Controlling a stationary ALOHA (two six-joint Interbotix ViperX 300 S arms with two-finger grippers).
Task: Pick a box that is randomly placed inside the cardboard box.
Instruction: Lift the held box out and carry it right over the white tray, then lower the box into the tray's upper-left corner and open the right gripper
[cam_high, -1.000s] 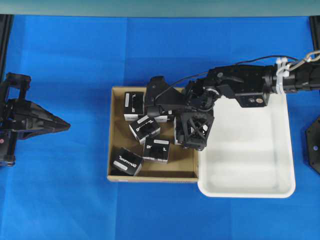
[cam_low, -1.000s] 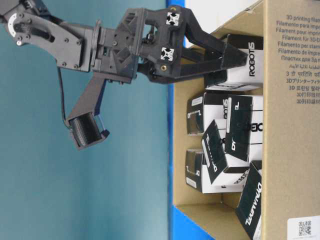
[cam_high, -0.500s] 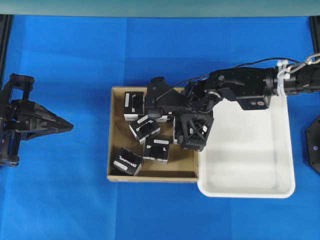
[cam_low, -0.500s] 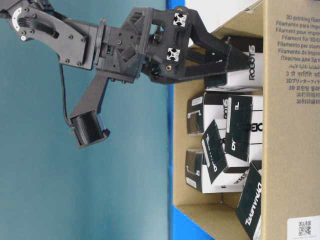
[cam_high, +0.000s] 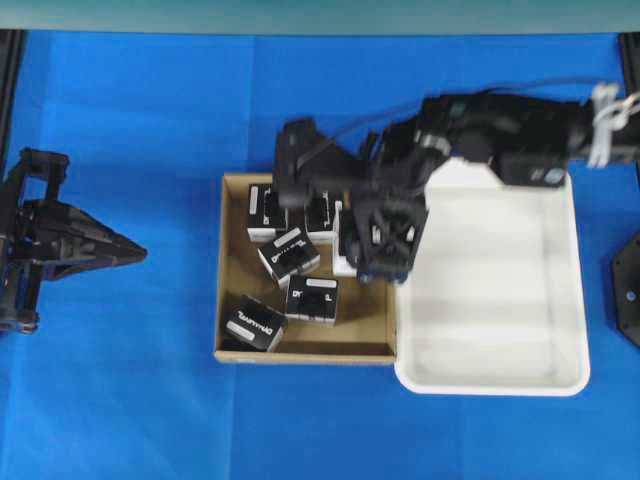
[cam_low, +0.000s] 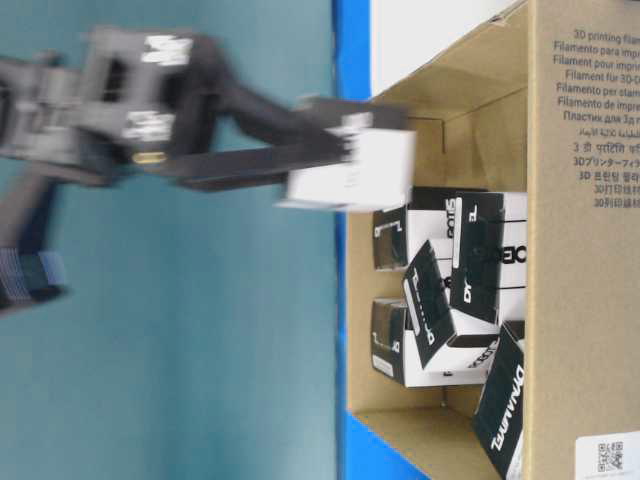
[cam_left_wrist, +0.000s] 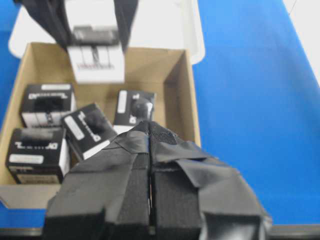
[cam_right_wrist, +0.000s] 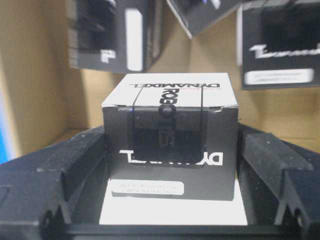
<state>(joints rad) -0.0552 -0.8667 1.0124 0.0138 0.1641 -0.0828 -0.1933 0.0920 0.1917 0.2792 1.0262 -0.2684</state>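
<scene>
- Right gripper (cam_right_wrist: 170, 165): jaws closed on a black box (cam_right_wrist: 170, 145), one finger (cam_right_wrist: 55, 170) against each side. Black lettering on the carton's white top, white lettering on its front, white label strip low on the front.
- Table-level view: the held box (cam_low: 350, 170), blurred, sits at the ends of the long fingers, clear of the other cartons and level with the mouth of the cardboard box (cam_low: 580, 250).
- Left wrist view: same box (cam_left_wrist: 96, 56) hangs between two dark fingers over the far part of the cardboard box (cam_left_wrist: 182, 95), near its far wall.
- Overhead: right gripper (cam_high: 325, 215) and arm blurred, reaching from the right across the top right corner of the cardboard box (cam_high: 228, 290).
- Five more black cartons remain inside; one (cam_high: 252, 323) leans in the near left corner, another (cam_high: 311, 299) lies beside it.
- White tray (cam_high: 490, 290) sits against the right wall of the cardboard box.
- Left gripper (cam_high: 125, 250): well apart above the blue table (cam_high: 150, 120), fingertips pressed together, holding nothing.
</scene>
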